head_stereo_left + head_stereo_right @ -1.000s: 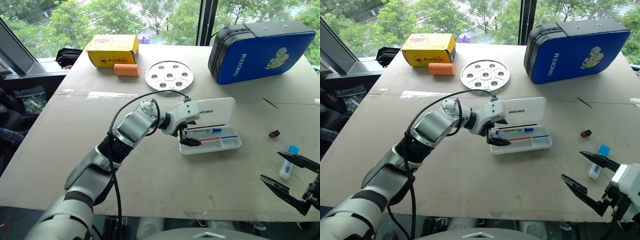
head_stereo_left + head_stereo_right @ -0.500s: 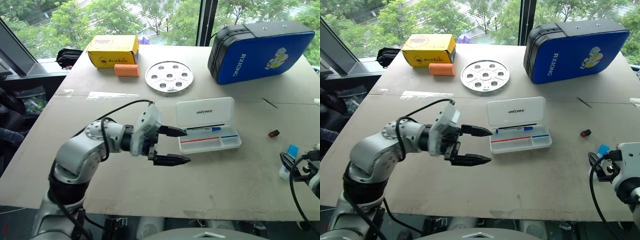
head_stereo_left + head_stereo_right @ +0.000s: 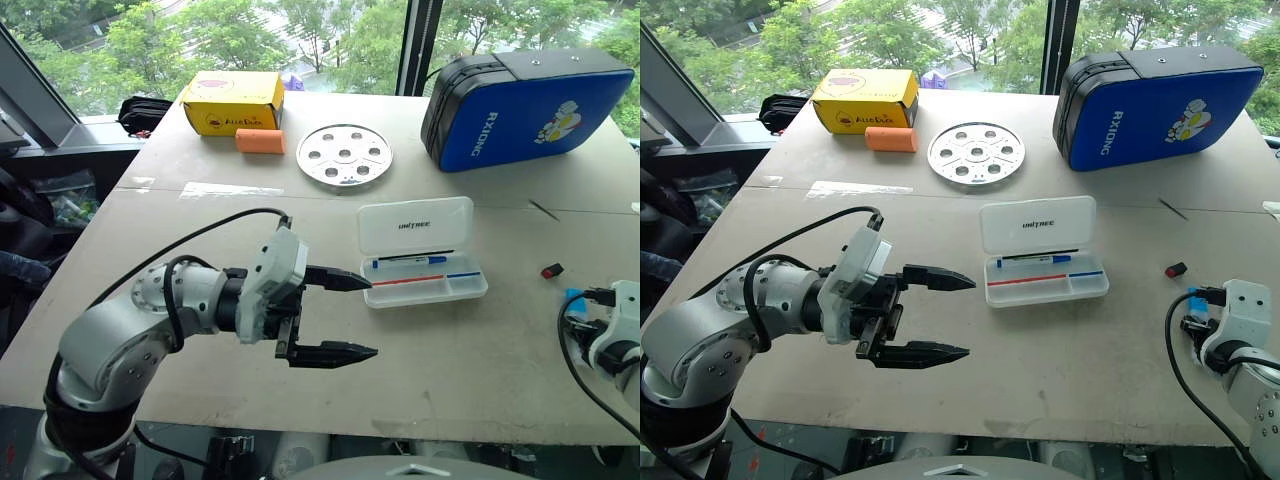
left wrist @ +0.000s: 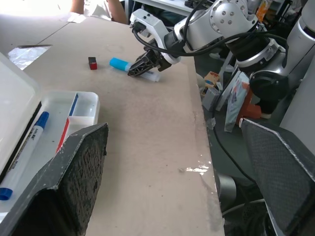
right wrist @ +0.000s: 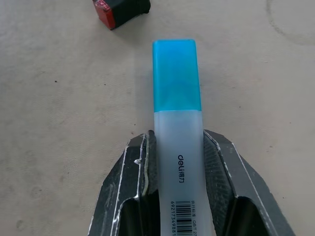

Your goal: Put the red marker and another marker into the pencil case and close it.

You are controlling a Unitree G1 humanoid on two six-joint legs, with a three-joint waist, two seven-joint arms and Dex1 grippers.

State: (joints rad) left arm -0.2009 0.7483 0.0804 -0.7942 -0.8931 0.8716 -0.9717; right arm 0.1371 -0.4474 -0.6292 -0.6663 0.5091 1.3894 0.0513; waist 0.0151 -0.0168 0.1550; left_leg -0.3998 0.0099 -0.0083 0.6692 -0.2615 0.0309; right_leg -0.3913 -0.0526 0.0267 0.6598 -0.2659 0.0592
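Your right gripper [image 5: 178,172] has its two black fingers pressed on both sides of a marker with a blue cap [image 5: 177,123]. That marker lies flat on the table [image 3: 480,350], near the table's right edge. A small red and black cap [image 5: 120,10] sits just past the marker's blue end, not touching it.

Your left gripper [image 3: 345,315] is wide open and holds nothing. It hangs over the table just to the left of the pencil case [image 3: 425,262] and points toward it.

You can see the pencil case in the middle of the table with its lid up. A white pen with a blue cap [image 3: 410,262] lies inside its tray.

Behind it are a blue padded case [image 3: 525,105], a round metal disc [image 3: 345,155], a yellow box [image 3: 232,100] and an orange block [image 3: 260,141].
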